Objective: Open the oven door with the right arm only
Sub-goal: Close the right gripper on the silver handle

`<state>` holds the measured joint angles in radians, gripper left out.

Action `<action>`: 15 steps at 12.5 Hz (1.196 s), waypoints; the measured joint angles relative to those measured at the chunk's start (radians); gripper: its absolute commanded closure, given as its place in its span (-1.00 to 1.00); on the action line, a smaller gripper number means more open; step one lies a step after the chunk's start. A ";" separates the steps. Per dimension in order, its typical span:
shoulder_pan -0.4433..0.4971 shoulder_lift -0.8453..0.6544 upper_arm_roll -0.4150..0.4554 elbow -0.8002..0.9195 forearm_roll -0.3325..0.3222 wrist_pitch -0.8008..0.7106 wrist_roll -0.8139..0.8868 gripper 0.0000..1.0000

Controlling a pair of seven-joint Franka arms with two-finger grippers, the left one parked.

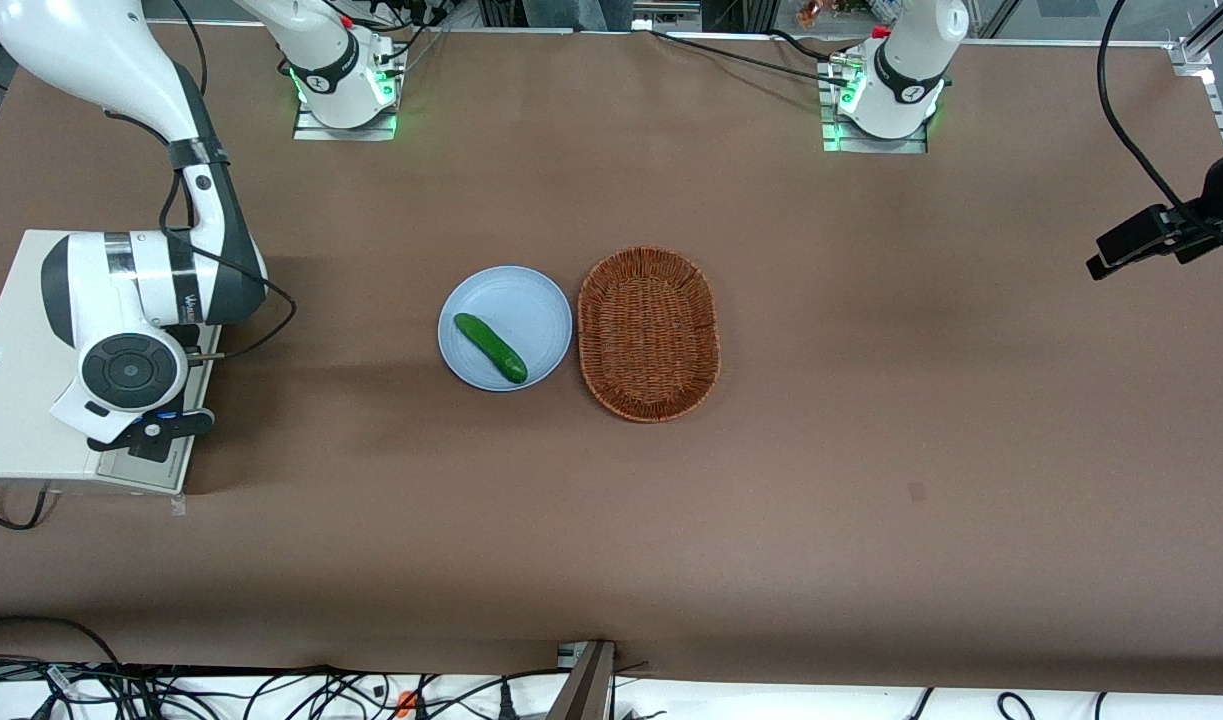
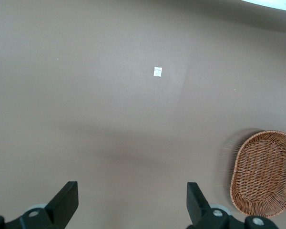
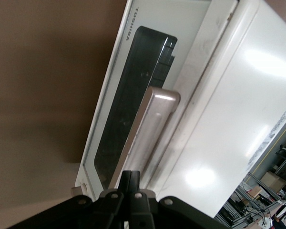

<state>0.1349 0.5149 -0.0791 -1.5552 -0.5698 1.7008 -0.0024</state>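
The pincer (image 3: 130,183), fingers pressed together with nothing between them, hung just above the oven door's (image 3: 128,95) silver handle (image 3: 150,129), oven (image 3: 229,119) right alongside.

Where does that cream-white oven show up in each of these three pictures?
Front view: the oven sits at the working arm's end of the table, partly under the right arm and its pincer.
Left wrist view: not in it; only the wicker basket on brown table.
Right wrist view: close up, the oven door with its silver handle, pincer shut just above.
Shared landmark: the pincer over the oven.
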 measured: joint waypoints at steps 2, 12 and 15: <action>-0.008 0.005 0.000 0.000 0.000 0.015 0.000 1.00; -0.008 0.011 0.002 0.007 0.060 0.025 0.002 1.00; -0.002 0.016 0.009 0.009 0.090 0.030 0.028 1.00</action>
<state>0.1334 0.5312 -0.0701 -1.5458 -0.4795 1.7305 0.0259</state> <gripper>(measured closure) 0.991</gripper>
